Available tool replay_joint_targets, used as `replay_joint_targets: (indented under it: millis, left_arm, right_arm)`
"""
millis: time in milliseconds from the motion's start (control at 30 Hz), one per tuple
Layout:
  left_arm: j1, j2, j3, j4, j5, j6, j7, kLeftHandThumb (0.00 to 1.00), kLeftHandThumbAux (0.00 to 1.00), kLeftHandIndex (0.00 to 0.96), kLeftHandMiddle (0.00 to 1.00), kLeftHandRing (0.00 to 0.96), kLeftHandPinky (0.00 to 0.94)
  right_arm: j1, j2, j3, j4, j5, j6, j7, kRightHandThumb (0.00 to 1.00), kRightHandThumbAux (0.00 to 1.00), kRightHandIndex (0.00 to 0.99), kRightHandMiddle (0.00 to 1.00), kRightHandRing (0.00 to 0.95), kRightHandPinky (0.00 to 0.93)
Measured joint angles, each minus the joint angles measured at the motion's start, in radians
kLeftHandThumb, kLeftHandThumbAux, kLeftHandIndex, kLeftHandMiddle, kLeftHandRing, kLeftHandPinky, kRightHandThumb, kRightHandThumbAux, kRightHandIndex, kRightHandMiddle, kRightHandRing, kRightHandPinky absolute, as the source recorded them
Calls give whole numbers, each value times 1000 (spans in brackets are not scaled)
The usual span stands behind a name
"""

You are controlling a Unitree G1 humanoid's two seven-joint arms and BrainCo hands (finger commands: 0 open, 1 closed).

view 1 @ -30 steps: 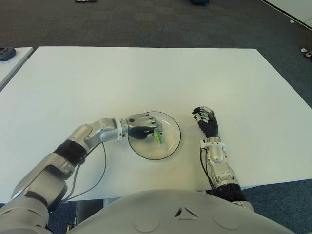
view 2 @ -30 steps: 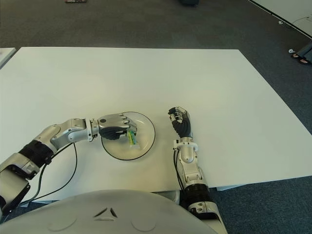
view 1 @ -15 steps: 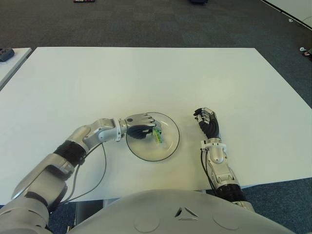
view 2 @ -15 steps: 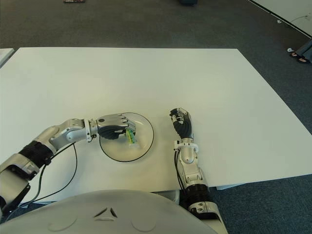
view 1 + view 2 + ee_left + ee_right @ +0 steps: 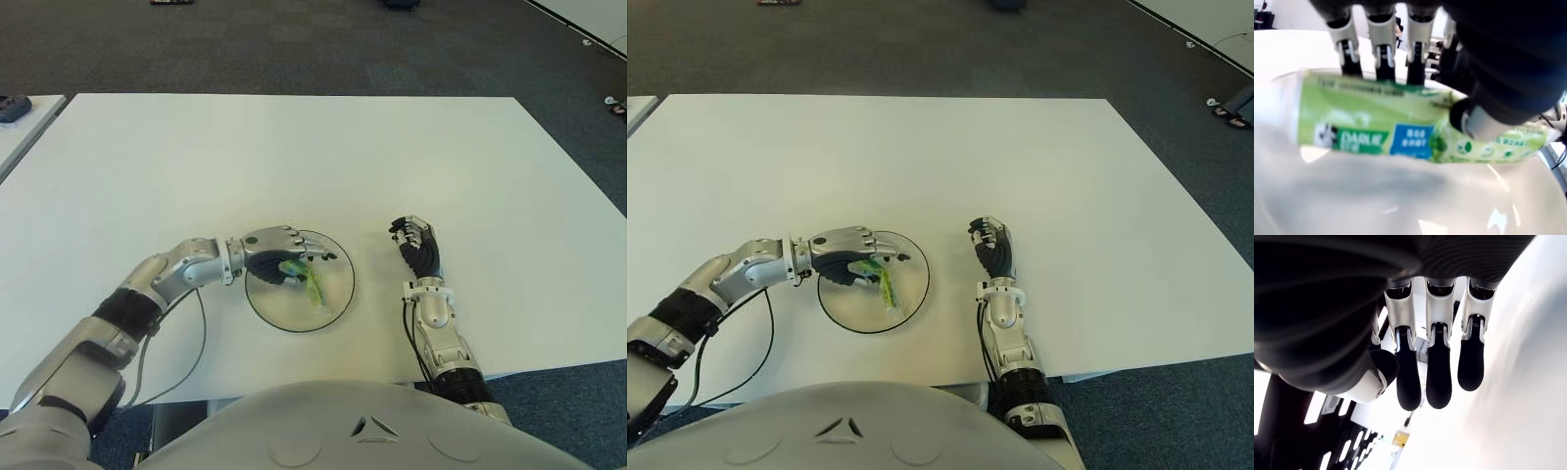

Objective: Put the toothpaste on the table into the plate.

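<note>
A green toothpaste tube (image 5: 307, 278) lies inside the clear round plate (image 5: 294, 330) near the table's front edge. My left hand (image 5: 306, 262) reaches in from the left and hovers over the tube with its fingers stretched out across the plate. In the left wrist view the tube (image 5: 1400, 137) rests on the plate's floor (image 5: 1400, 205); the straight fingers (image 5: 1382, 54) stand behind it and the thumb tip (image 5: 1474, 117) sits against its front. My right hand (image 5: 413, 241) shows to the right of the plate, its fingers (image 5: 1439, 377) loosely bent around nothing.
The white table (image 5: 294, 147) stretches far behind the plate. A black cable (image 5: 201, 333) hangs from my left forearm over the front edge. A second table with a dark object (image 5: 14, 106) stands at the far left, dark carpet beyond.
My left hand's fingers have uncurled from the tube, which now lies flatter in the plate. Hand and plate have shifted a little to the left. The right hand has not moved.
</note>
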Motion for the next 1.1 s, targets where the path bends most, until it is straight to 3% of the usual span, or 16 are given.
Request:
replay_joint_targets:
  millis: [533, 800, 933, 1100]
  left_arm:
    - [-25, -37, 33, 127, -96, -167, 6, 178, 409, 0, 0, 0, 54]
    - [-52, -68, 87, 167, -53, -242, 104, 187, 362, 0, 0, 0, 3]
    - [-70, -76, 109, 185, -36, -253, 137, 170, 376, 0, 0, 0, 19]
    - [-74, -81, 153, 163, -166, -188, 121, 128, 452, 0, 0, 0, 76]
  right_arm:
    - [-4, 0, 1, 16, 1, -14, -3, 697, 738, 425, 489, 497, 502]
    - [-4, 0, 3, 9, 4, -15, 0, 696, 740, 423, 486, 509, 507]
    - [-4, -1, 4, 1, 3, -15, 4, 694, 740, 423, 485, 517, 532]
    - [-3, -1, 6, -18, 6, -15, 17, 692, 740, 423, 490, 526, 539]
